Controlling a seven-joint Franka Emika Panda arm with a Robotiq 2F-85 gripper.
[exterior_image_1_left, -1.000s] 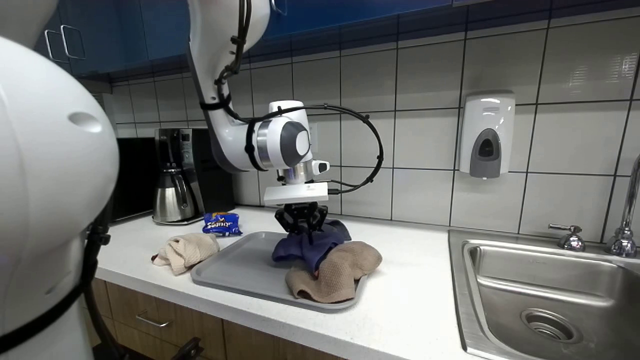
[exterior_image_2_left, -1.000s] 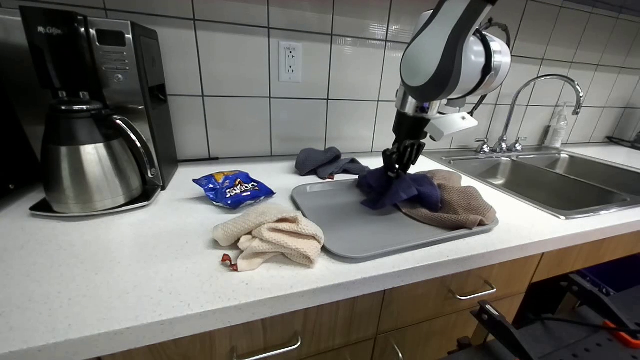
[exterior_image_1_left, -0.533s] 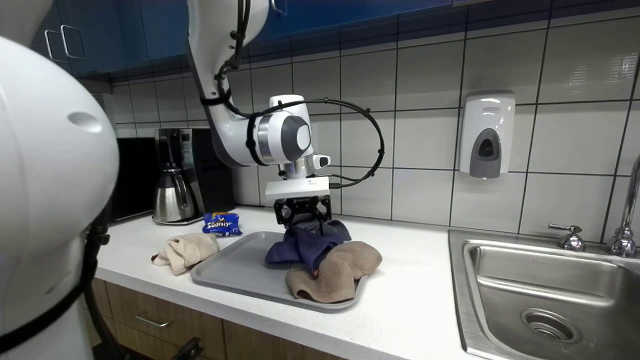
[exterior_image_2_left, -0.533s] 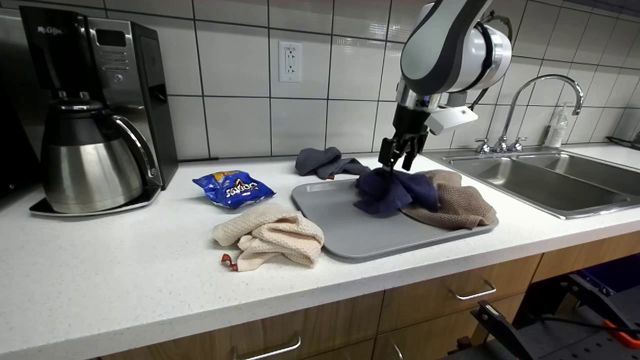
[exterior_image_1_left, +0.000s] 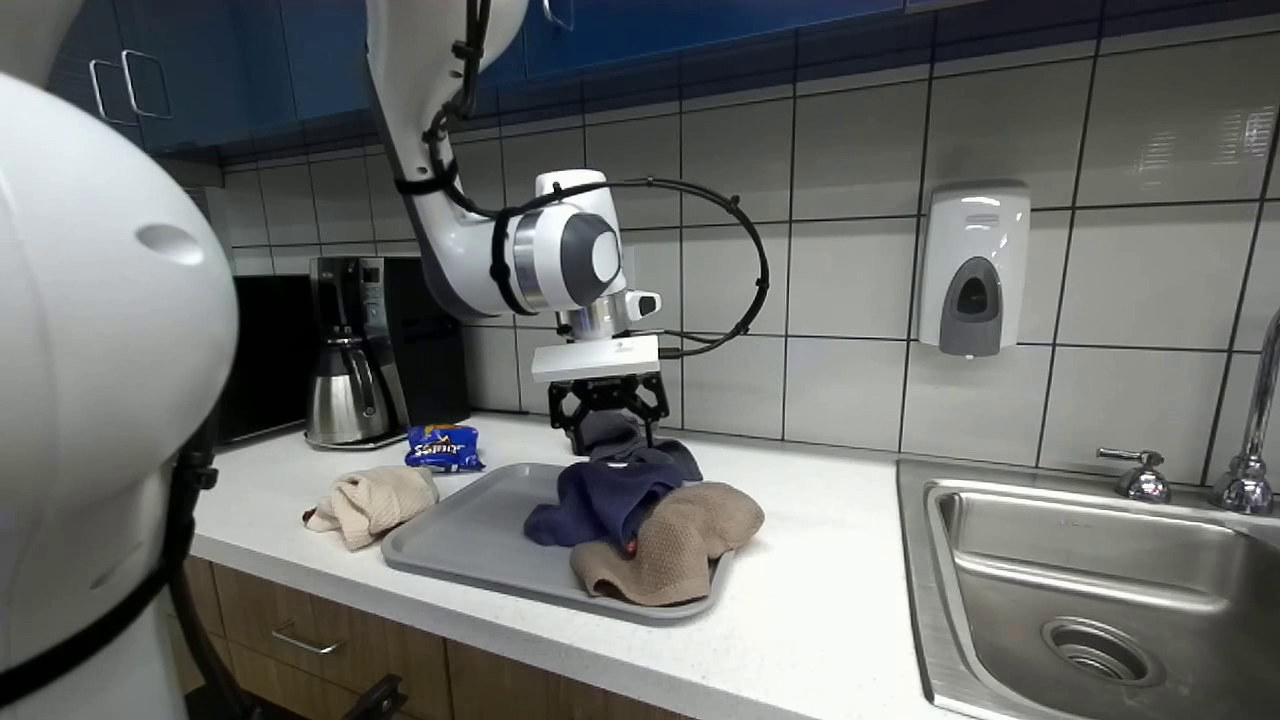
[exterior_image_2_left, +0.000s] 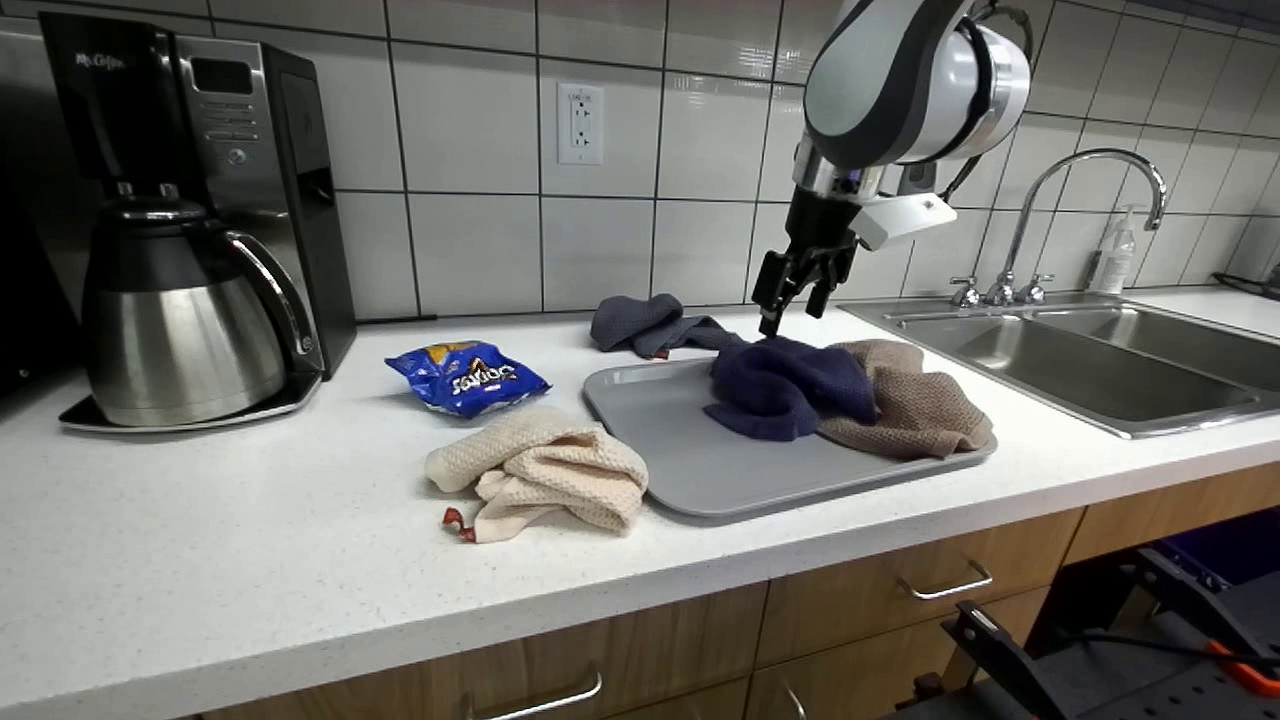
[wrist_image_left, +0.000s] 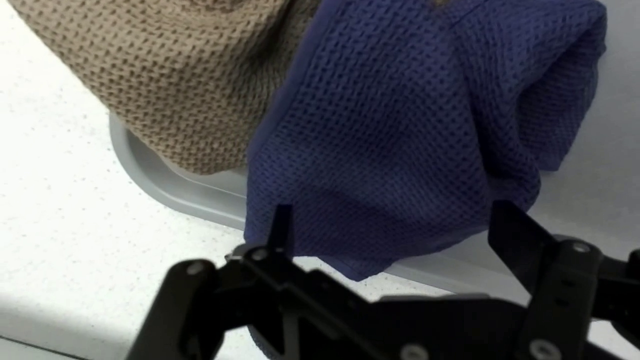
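My gripper (wrist_image_left: 392, 214) stands open above a crumpled purple-blue cloth (wrist_image_left: 390, 140), its fingers wide apart with nothing held between them. In an exterior view the gripper (exterior_image_2_left: 792, 322) hangs just over that cloth (exterior_image_2_left: 790, 390), which lies on the grey tray (exterior_image_2_left: 690, 450). A brown cloth (exterior_image_2_left: 925, 410) sits beside and partly under it, draping over the tray's rim. Behind the tray, a dark grey cloth (exterior_image_2_left: 655, 326) rests on the counter. The cream cloth (exterior_image_2_left: 560, 470) lies at the tray's other end. Small gap or light contact at the fingertips: I cannot tell.
A blue snack bag (exterior_image_2_left: 468, 378) lies near the cream cloth. The coffee maker (exterior_image_2_left: 200, 230) with its steel carafe stands along the counter. A steel sink (exterior_image_1_left: 1090, 590) is set into the counter, and the tiled wall (exterior_image_1_left: 850, 280) runs behind.
The gripper has opened and let go of the purple-blue cloth, then risen slightly. The cloth has settled and spread on the tray.
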